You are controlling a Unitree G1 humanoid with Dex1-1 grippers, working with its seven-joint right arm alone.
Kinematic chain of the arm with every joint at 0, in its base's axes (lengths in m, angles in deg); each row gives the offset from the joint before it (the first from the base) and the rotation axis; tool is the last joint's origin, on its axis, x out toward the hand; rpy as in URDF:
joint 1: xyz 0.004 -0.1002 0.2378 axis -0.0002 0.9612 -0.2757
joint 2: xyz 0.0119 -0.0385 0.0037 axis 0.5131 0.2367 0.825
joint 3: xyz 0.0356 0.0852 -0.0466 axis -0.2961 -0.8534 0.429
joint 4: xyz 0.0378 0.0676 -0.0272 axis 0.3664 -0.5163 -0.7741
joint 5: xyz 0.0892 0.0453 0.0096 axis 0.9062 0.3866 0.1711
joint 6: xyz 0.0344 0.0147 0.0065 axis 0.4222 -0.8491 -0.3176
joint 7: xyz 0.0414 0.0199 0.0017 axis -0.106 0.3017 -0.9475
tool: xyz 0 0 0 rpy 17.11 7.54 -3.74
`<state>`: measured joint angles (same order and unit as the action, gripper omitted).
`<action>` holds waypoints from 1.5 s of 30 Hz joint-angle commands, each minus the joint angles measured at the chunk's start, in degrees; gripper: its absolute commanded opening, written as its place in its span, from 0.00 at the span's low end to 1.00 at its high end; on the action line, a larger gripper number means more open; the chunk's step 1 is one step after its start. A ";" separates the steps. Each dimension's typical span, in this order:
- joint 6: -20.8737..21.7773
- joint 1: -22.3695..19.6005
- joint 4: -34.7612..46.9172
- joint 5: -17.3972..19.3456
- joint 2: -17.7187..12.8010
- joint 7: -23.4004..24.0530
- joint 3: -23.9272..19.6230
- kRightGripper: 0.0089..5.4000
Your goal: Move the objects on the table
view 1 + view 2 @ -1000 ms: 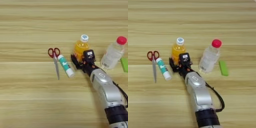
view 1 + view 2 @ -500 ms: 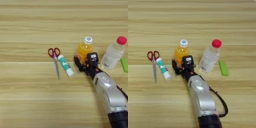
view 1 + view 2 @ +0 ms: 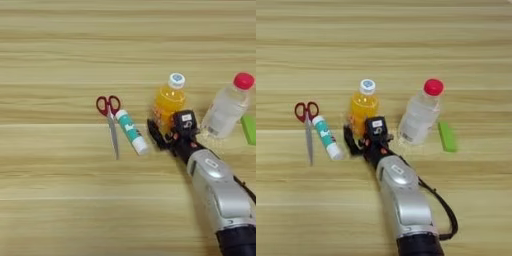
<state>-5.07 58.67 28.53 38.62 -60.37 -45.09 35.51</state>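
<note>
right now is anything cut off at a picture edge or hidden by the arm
Left eye view: the flat green block is clipped by the right edge. Right eye view: it shows whole. In both, the black two-finger gripper covers the base of the orange drink bottle with white cap.

The right arm (image 3: pixel 403 200) comes up from the bottom edge, silver forearm angled up and to the left, with a black cable looping off its right side. The gripper (image 3: pixel 167 131) sits at the end of it, two black fingers pointing away from the robot. One finger (image 3: pixel 349 139) sticks out to the left, the other (image 3: pixel 376 128) is further right, so there's a clear gap between them.
</note>
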 commanded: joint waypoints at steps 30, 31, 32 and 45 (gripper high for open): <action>-4.93 0.43 16.48 1.40 -0.22 1.06 -1.35 0.99; -5.46 0.87 17.62 1.58 -0.14 1.02 -1.35 0.99; -5.95 1.38 18.73 1.71 -0.09 0.99 -1.33 0.99; -13.06 11.62 32.62 4.96 0.23 1.12 -1.45 0.99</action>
<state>-18.29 70.14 56.51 42.65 -60.07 -44.65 34.23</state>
